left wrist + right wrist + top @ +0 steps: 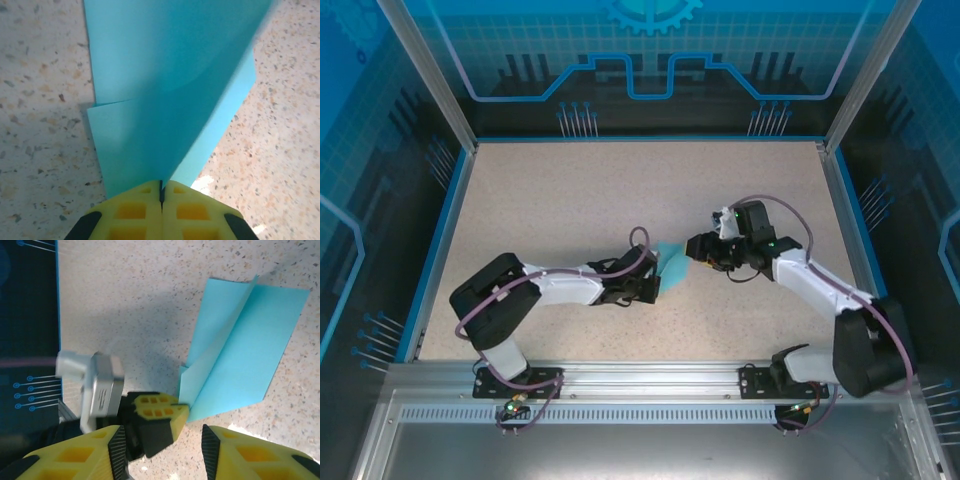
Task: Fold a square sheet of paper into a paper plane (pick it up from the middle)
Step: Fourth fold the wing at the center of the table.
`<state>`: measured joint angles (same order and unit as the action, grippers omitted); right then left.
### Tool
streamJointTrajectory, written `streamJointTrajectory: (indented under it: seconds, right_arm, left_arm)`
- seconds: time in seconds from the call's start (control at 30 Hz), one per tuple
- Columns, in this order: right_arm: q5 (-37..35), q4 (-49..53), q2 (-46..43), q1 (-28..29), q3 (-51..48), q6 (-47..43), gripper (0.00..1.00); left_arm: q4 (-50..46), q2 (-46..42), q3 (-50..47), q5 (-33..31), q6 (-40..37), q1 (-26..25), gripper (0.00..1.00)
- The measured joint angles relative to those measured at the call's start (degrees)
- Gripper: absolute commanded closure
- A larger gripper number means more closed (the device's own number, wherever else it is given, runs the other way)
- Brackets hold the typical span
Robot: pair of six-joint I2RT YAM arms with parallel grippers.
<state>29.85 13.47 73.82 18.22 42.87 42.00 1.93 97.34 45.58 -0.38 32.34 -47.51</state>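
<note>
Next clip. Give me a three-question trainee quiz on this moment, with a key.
1. True or false: the left gripper is shut on the light-blue paper.
2. Pick one. The right gripper is: A) open, holding nothing; B) shut on the paper; C) pressing the paper flat.
3. Short answer: is the paper a flat sheet or already folded?
Key: 1 true; 2 A; 3 folded, with creases showing.
</note>
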Motion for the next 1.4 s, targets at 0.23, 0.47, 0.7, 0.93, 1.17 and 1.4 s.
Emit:
streamJointTrajectory:
  seconds: [0.23,0.47,0.7,0.93,1.17,1.4]
  right_arm:
    - [-0.5,-0.6,-1.2,2.6,-3.3,0.9,0.7]
    - [-1.8,-4.4,5.4,9.9,-3.3,3.1,0.78]
    - [-1.6,-11.2,13.4,12.7,-1.5,6.8,0.85]
    - [-1.2,-15.1,20.0,13.0,1.4,8.7,0.86]
    - [-0.9,-16.8,24.4,13.0,2.9,9.0,0.87]
    - [-0.9,-17.1,25.0,13.0,2.9,9.0,0.86]
  left_arm:
    - [10.0,-0.1,-5.1,15.6,2.2,5.2,1.0]
    - [16.4,-0.1,-8.9,24.2,4.0,8.4,1.0]
    - [18.5,-0.1,-9.8,27.6,5.1,9.9,1.0]
    - [19.5,0.2,-10.3,29.2,5.3,11.2,1.0]
    - [19.9,1.2,-10.5,29.9,5.7,12.2,1.0]
    - [20.0,2.8,-10.5,30.5,7.1,13.1,1.0]
